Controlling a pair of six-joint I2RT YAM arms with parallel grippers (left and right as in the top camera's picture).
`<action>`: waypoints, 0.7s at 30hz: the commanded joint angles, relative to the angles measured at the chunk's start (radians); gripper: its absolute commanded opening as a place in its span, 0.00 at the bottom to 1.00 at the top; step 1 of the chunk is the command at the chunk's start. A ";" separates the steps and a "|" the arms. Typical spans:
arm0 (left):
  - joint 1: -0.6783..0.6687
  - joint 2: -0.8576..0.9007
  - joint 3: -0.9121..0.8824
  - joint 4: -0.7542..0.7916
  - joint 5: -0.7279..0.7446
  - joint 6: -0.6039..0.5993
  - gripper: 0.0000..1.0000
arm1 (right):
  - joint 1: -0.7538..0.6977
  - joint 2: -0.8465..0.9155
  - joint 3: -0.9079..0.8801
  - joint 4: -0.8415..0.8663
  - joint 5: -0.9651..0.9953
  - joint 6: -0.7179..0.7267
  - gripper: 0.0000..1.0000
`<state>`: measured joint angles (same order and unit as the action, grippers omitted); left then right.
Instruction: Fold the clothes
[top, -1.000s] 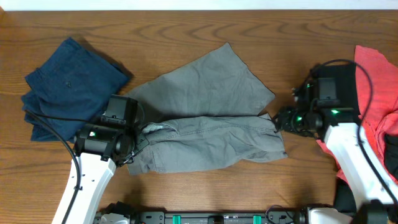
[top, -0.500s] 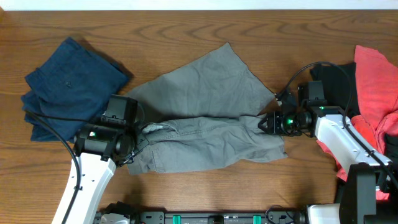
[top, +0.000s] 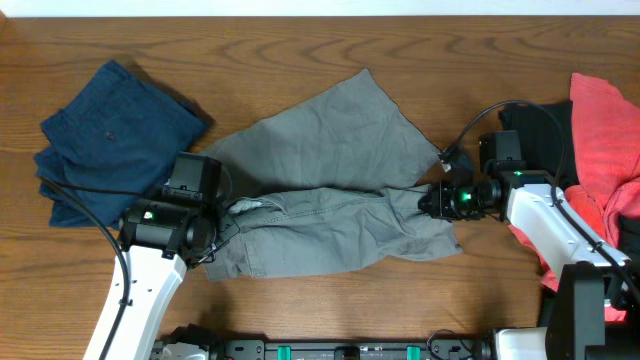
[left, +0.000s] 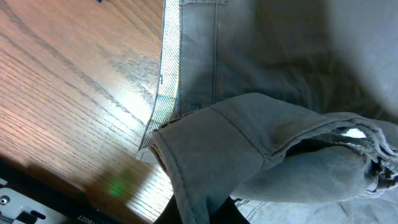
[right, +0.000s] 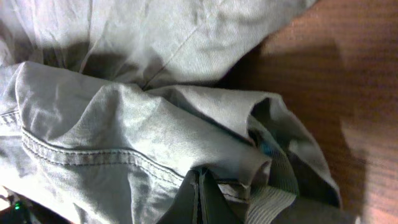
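The grey shorts (top: 330, 190) lie flat in the middle of the wooden table (top: 300, 45). One leg fans toward the upper centre and the other lies along the lower edge of the garment. At the left end, the pale striped waistband lining (left: 168, 93) rests on the wood, and a ridge of waist cloth rises toward the left gripper (top: 230, 212). Its fingers are closed on that cloth.

At the right end, the right gripper (top: 430, 197) has its fingers pressed together beside a bunched fold of the leg hem (right: 93, 158). With one arm at each end, the shorts look set up to be drawn straight and doubled over evenly.

Navy shorts (top: 115, 140) sit in a folded stack at the upper left. A coral-red garment (top: 605, 130) and a black piece (top: 545, 125) are heaped loosely at the right edge, probably awaiting their turn. No basket or bin is in view, and everything rests directly on the table.
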<state>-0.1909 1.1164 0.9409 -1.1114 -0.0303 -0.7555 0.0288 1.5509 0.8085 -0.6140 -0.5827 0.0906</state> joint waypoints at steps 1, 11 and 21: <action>0.004 0.000 -0.001 -0.006 -0.023 0.033 0.06 | -0.032 -0.068 0.068 -0.036 -0.039 0.013 0.01; 0.004 -0.028 0.000 -0.021 -0.023 0.056 0.06 | -0.042 -0.191 0.441 -0.245 0.105 0.018 0.01; 0.025 -0.125 0.008 0.096 -0.087 0.032 0.06 | -0.002 -0.189 0.544 -0.117 0.160 0.016 0.01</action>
<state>-0.1818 1.0115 0.9409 -1.0393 -0.0597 -0.7090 0.0013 1.3613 1.3323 -0.7506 -0.4553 0.1024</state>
